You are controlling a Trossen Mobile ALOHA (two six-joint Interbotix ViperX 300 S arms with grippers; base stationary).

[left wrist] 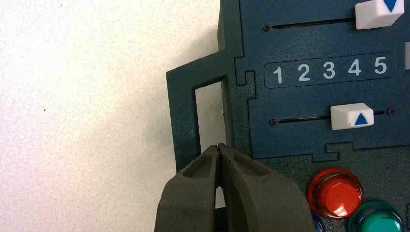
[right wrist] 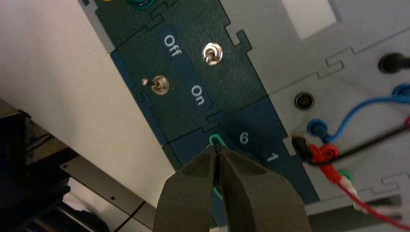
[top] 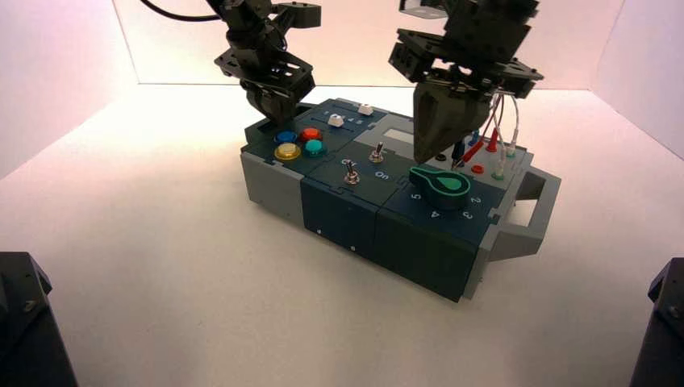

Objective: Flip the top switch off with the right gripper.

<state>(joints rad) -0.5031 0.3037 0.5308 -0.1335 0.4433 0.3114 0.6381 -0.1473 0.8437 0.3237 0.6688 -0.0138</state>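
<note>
While the right gripper (top: 427,153) hovers with its smooth, dark wedge fingers pressed together above the green knob (top: 440,183), the top switch (top: 376,152), a tiny silver metal lever beside the pale display window (top: 401,126), lies just to its left. The left gripper (top: 278,113), also closed, waits farther off by the round coloured buttons (top: 299,143).

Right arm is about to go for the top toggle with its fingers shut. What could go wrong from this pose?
1. The right gripper hangs over the green knob, beside the top switch; sweeping low could nudge the knob.
2. The twin toggle sits close by, so the wide shut fingers may flip it instead.
3. The wires lie right behind it.

The left gripper waits above the buttons.
</note>
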